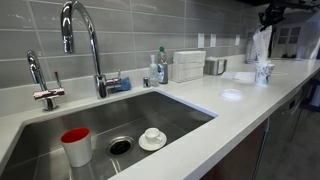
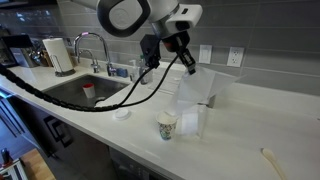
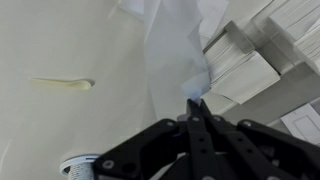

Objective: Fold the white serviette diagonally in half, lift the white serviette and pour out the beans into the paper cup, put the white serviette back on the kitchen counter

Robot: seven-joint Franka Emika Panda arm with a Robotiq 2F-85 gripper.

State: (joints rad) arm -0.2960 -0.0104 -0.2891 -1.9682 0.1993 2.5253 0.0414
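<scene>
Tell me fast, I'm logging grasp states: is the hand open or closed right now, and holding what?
The hand is closed, holding the white serviette.

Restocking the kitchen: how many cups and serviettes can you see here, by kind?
red-topped cup: 1
small white cup: 1
paper cup: 1
white serviettes: many
Total: 3 cups, many serviettes

Hand [image 3: 195, 103] aloft, clamped shut.
</scene>
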